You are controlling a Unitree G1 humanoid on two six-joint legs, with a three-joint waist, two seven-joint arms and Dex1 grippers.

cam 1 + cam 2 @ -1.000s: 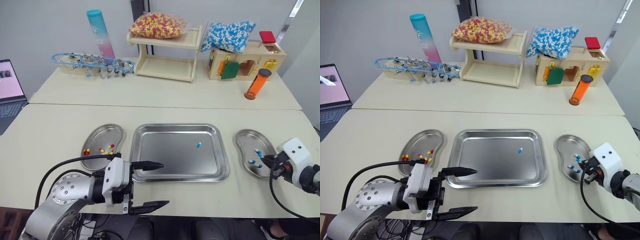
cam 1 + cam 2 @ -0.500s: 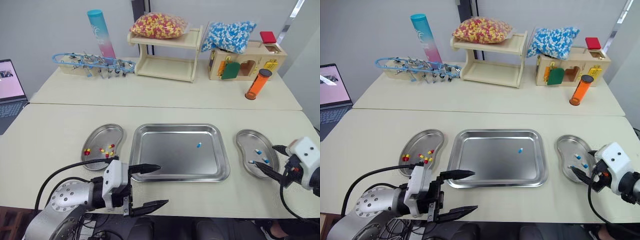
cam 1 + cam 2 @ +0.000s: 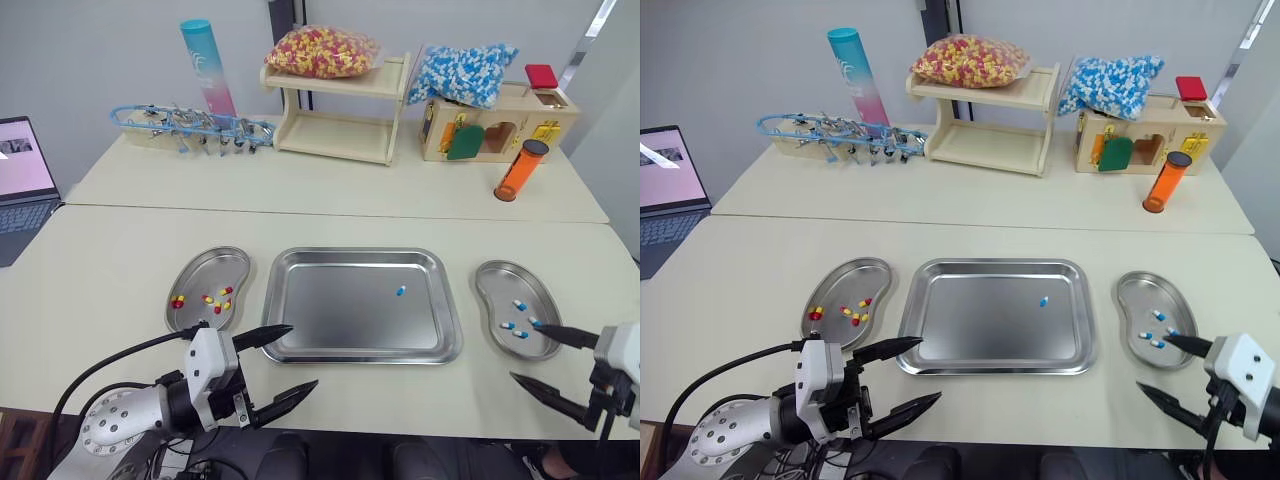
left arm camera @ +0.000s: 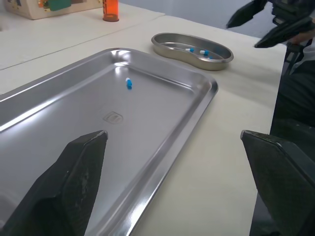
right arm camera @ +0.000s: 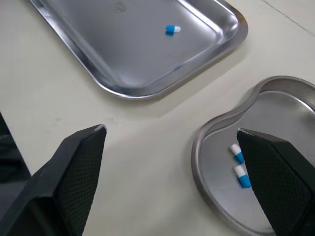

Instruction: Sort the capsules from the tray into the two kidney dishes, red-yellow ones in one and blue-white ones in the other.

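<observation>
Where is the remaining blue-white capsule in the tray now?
In the left eye view, the blue-white capsule lies alone in the tray, right of centre, on the side of the right kidney dish.

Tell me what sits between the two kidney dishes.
The steel tray lies between the left dish and the right dish, holding a single blue-white capsule; the left eye view shows it.

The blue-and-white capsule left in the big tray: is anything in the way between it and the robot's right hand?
Nothing tall. Between the blue-white capsule and the open right hand lie only the rectangular steel tray's low rim and bare cream table; the right steel kidney dish sits beside that path.
</observation>
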